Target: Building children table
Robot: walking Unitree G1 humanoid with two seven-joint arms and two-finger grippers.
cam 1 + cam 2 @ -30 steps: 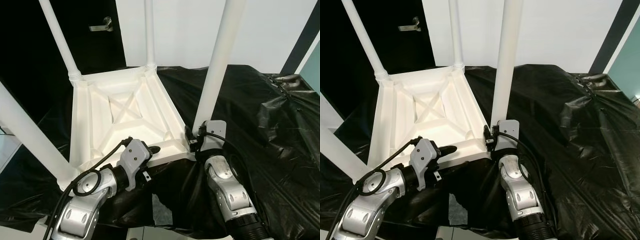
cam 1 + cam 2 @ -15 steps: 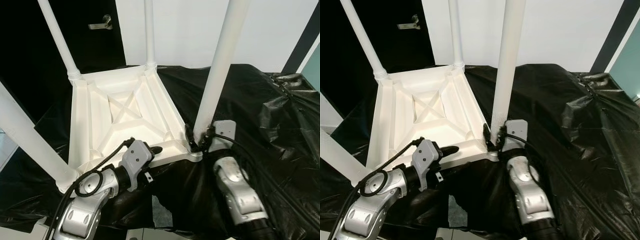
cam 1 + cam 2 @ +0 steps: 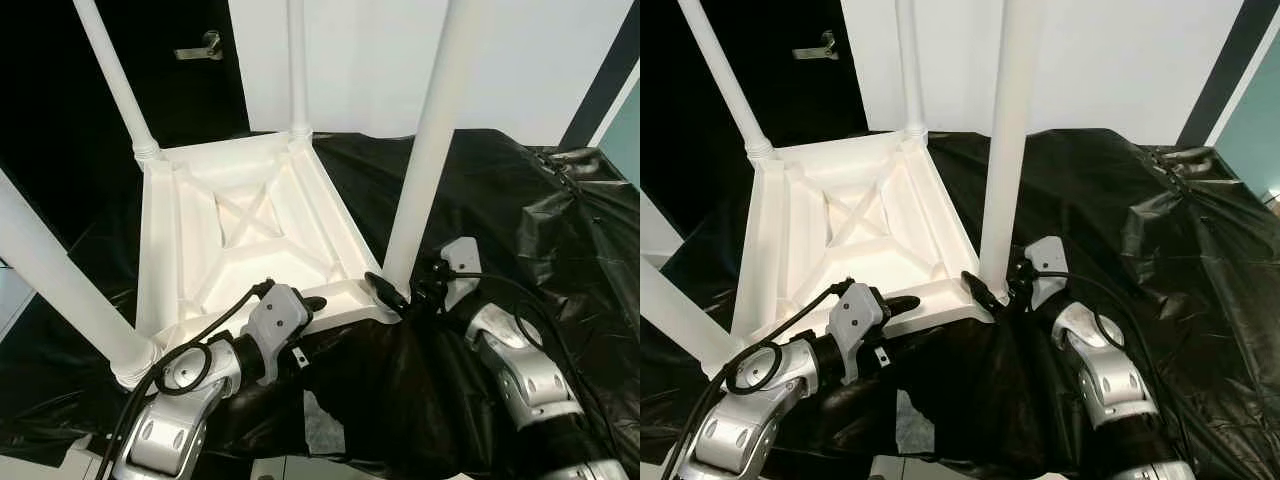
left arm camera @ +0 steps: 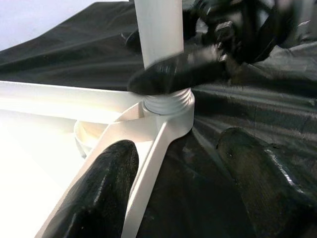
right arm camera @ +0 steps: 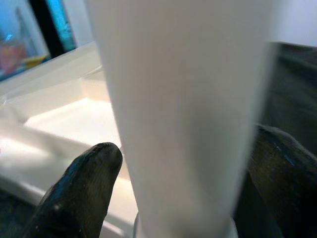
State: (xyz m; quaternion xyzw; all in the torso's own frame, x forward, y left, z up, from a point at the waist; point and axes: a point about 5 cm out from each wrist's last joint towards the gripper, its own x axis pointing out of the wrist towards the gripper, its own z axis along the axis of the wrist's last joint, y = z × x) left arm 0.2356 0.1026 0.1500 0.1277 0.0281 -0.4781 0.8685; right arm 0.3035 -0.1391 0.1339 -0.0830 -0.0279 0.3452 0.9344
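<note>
White table (image 3: 235,225) upside down, four legs up; cross-ribbed underside.

No legible text or labels anywhere

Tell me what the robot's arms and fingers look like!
Both arms are shiny silver with rounded, chunky segments. Looping black cables run along them to a pale grey block at each wrist. The left gripper and the right gripper each have two long black fingers with smooth, rounded tips. The right arm ends in a ribbed black sleeve near the bottom.
</note>
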